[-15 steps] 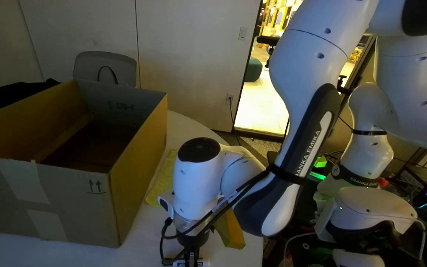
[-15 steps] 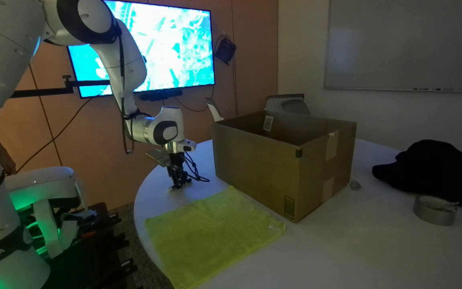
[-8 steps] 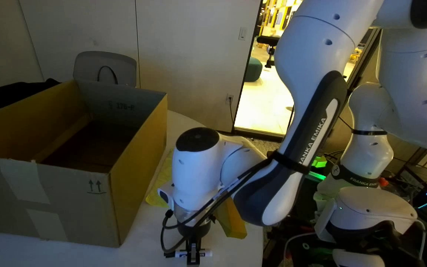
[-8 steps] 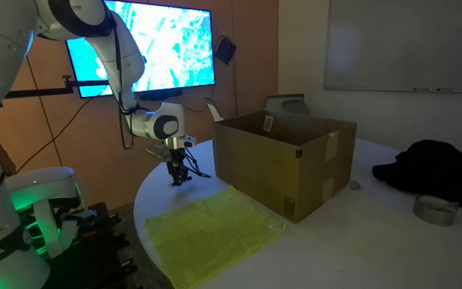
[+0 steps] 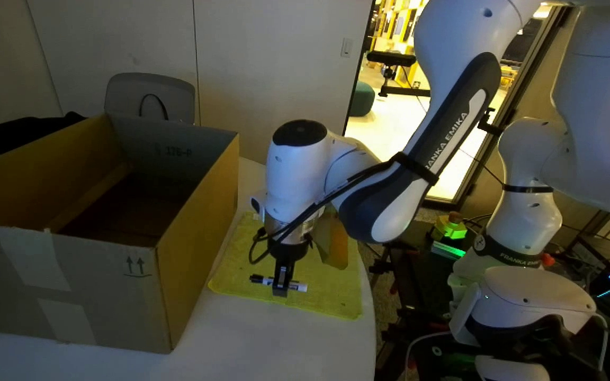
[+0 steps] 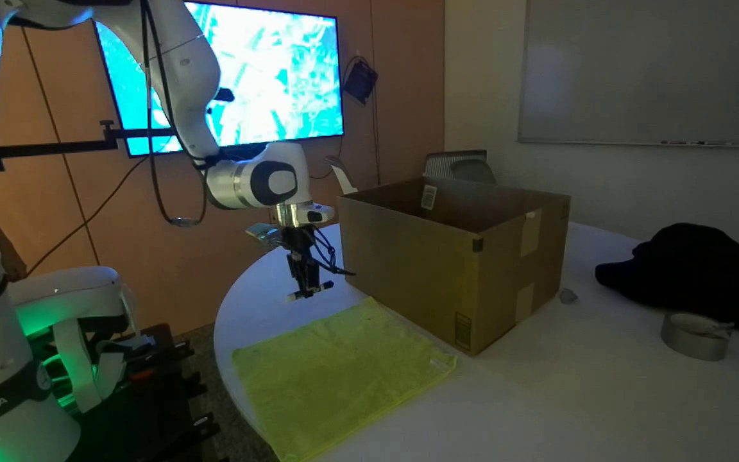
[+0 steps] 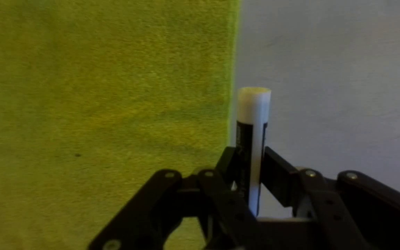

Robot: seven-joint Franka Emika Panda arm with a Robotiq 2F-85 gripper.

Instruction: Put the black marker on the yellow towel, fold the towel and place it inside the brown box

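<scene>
Gripping the black marker (image 7: 252,149) about its middle, the jaws are closed across it with both ends sticking out, and hold it roughly level above the bench (image 6: 536,404). Near and below lies the yellow towel (image 6: 344,378), spread flat and unfolded. I judge the step in hand to be carrying the marker to the towel; laying it down, folding and boxing are not yet done. The next move calls for coming well in over the towel, then lowering and letting go gently, lest the marker roll off the edge.

An exterior view shows the marker's dark end (image 5: 256,279), which the jaws hide in the wrist view, and sets it against the towel; yet in an exterior view its white end (image 6: 294,296) appears past the towel's edge. The wrist view puts the marker just beside that edge, on the bench side. The brown box (image 6: 408,269) stands just beside the towel in both exterior views, not in the wrist view. Its dark floor (image 5: 130,211) shows only in an exterior view.
</scene>
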